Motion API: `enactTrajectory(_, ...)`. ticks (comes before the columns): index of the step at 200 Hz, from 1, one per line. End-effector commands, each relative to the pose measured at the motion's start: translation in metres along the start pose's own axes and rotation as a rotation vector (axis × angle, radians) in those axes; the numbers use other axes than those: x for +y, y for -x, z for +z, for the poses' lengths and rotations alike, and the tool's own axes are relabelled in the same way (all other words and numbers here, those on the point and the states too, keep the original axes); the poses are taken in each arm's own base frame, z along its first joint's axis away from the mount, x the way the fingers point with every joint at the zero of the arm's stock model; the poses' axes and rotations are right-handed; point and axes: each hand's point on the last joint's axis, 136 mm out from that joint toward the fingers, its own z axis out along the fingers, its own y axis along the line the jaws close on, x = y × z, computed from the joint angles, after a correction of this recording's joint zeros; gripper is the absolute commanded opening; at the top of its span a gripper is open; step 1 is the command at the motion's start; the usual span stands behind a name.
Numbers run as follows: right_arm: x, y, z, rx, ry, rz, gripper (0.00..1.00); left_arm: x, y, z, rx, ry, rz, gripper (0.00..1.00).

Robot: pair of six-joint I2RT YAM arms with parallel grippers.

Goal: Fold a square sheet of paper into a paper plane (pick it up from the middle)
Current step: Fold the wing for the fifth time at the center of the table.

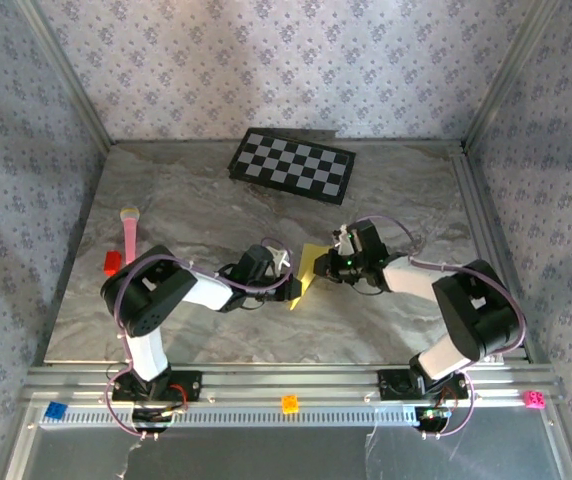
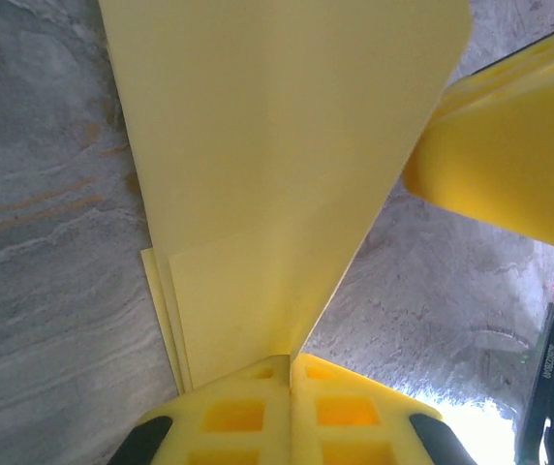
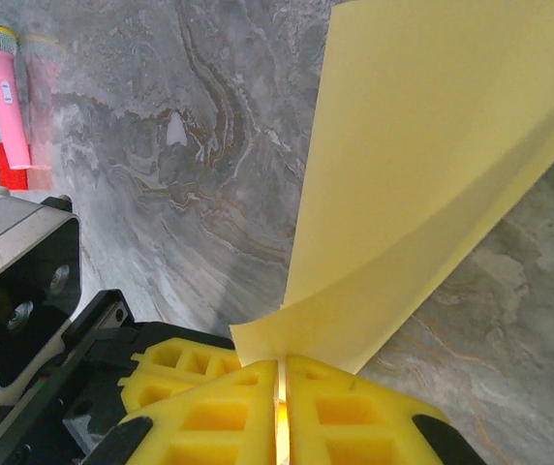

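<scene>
Paper (image 1: pixel 310 270) between left tool (image 1: pixel 295 291), right tool (image 1: pixel 330 266); both clamping

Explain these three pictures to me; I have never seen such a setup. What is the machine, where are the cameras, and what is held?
The machine is two robot arms bolted at the near edge of a marble-patterned table. The wide picture comes from a fixed camera above and behind them: the left arm on the left, the right arm on the right. The other two come from cameras on the wrists, each looking along its own yellow jaws. Held between them is a yellow sheet of paper, already partly folded, judging by the layered edges in the left wrist view. The left jaws are shut on one edge, the right jaws on another. On the table lie a checkerboard at the back, and a pink toy microphone and a red block on the left.
</scene>
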Motion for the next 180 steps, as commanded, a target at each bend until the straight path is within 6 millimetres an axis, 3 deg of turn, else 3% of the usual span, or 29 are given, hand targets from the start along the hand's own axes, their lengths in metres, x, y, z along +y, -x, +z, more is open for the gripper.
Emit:
enactTrajectory(1,0.007,0.008,0.005,0.002,0.035,-0.014,0.11,0.005,-0.005,0.006,0.018,-0.003,-0.032,0.00)
enactTrajectory(180,-0.006,0.021,0.018,0.001,0.049,0.032,0.12,0.031,-0.012,0.004,0.014,0.040,-0.168,0.00)
